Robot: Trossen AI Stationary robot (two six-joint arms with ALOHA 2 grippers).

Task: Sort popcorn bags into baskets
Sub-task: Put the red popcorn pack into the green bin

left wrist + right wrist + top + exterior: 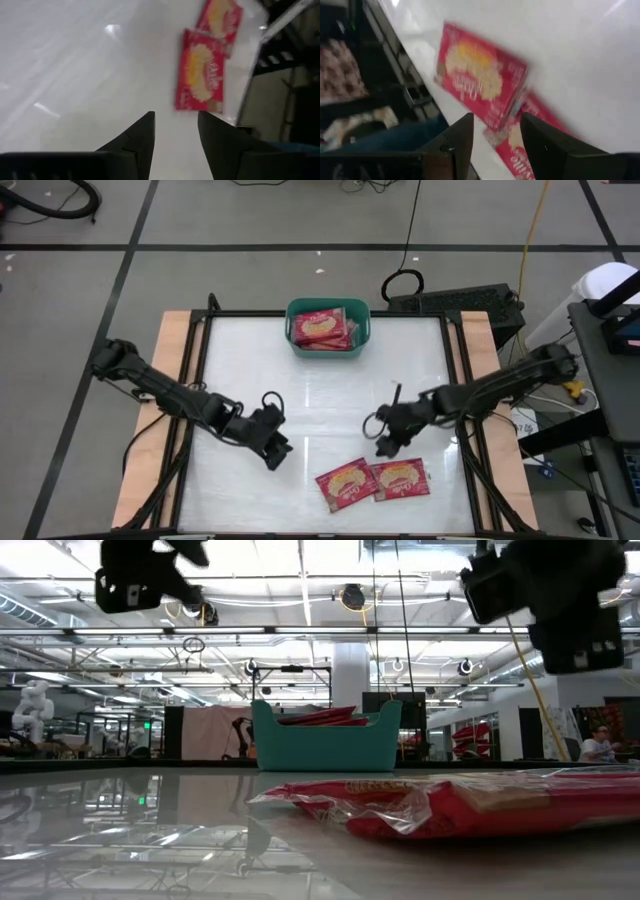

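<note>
White table [250, 380] bearing, at far centre, teal basket [328, 341] holding red popcorn bags [322, 328]; two loose bags [372, 480] touching side by side near centre-right; left gripper [275, 452] and right gripper [384, 444], both parted, empty.

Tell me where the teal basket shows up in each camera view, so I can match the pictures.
High view: the teal basket sits at the table's far edge, centred, with red packets inside.
Low view: the basket is in the middle distance, at the centre of the picture.
Left wrist view: not in it.
Right wrist view: not in it.
Shared landmark: the two popcorn bags lying side by side on the table appear in all four views.
</note>
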